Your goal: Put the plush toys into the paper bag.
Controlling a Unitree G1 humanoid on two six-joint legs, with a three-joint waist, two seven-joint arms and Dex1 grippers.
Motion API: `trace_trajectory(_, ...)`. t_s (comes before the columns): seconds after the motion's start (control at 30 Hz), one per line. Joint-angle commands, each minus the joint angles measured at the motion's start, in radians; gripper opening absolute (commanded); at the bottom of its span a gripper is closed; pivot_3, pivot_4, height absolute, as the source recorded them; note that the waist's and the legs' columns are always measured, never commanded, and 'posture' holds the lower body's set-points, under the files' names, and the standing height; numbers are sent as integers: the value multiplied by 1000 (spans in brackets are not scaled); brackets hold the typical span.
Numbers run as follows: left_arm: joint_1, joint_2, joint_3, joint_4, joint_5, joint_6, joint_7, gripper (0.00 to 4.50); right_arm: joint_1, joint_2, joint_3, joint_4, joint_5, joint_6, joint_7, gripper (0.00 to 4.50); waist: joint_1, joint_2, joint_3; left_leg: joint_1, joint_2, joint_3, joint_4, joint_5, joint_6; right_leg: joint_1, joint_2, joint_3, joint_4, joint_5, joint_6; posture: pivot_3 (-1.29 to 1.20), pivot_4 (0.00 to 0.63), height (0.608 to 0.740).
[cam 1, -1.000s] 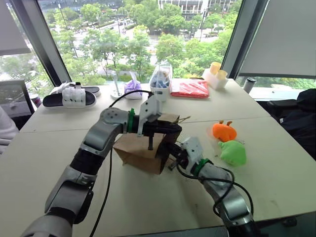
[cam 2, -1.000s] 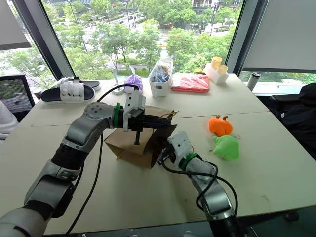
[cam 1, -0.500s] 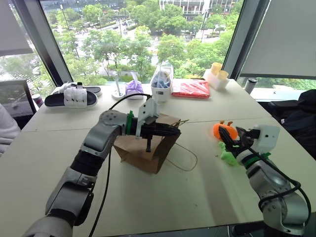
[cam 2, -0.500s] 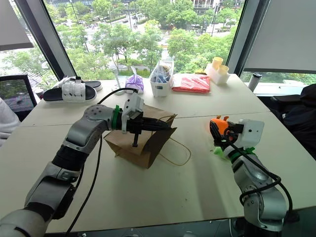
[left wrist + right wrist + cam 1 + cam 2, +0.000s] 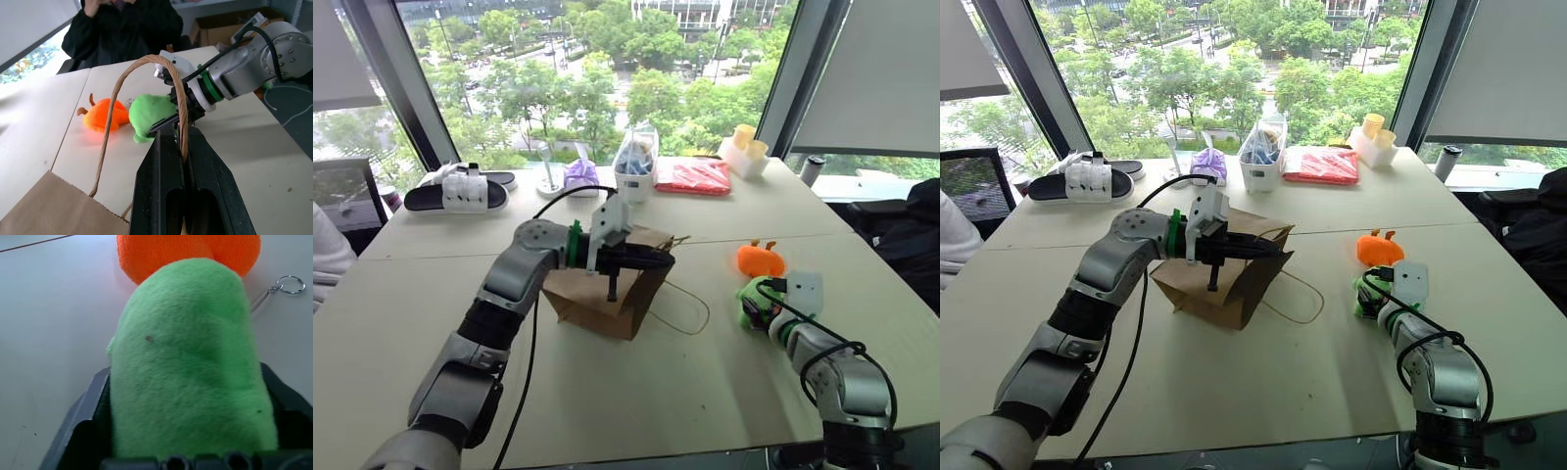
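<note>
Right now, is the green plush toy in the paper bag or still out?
Out. The green plush toy lies on the table between the right gripper fingers, apart from the paper bag.

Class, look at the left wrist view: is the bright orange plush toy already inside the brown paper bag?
No: the bright orange plush toy lies on the table beside the lime green plush toy, outside the brown paper bag.

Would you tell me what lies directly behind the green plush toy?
The orange plush toy sits right behind the green plush toy, touching it; the green one hides its lower part. A keyring lies beside them.
</note>
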State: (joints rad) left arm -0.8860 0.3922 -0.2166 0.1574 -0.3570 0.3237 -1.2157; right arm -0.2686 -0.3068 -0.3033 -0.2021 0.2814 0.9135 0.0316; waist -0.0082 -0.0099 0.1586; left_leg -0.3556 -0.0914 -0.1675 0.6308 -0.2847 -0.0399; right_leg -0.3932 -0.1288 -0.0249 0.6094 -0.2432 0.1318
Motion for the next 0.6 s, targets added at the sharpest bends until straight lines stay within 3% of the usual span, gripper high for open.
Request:
trace_trajectory(0.03,-8,9,32,-35,-9,3,10,0,1,-18,-48,-20,13,-16,14,1537,-1,0,0,0,0,0,0,0,0,0,0,0,0,0,0,0,150,740)
trace_trajectory(0.13,-6,11,35,-39,-15,9,9,0,13,-44,-42,-76,34,-56,72,204,-2,0,0,0,0,0,0,0,0,0,0,0,0,0,0,0,150,740)
trace_trajectory(0.17,-8,10,39,-37,-20,14,8,0,21,-71,-30,-119,51,-77,125,6,-2,0,0,0,0,0,0,0,0,0,0,0,0,0,0,0,150,740)
trace_trajectory(0.27,-20,6,57,-26,-48,40,0,0,30,-151,-24,-276,178,-86,307,6,-7,0,0,-1,0,0,0,0,0,-1,0,0,0,0,0,0,150,740)
trace_trajectory(0.37,-39,-5,90,-46,-123,114,-14,0,36,-251,8,-404,335,19,454,6,-11,0,0,0,1,0,-1,0,0,-1,1,0,0,0,0,0,150,740)
trace_trajectory(0.6,-74,-11,88,-29,-135,125,-32,0,-37,-248,138,-411,414,85,463,6,-3,-1,1,0,2,0,1,0,0,0,3,0,-1,0,0,0,150,740)
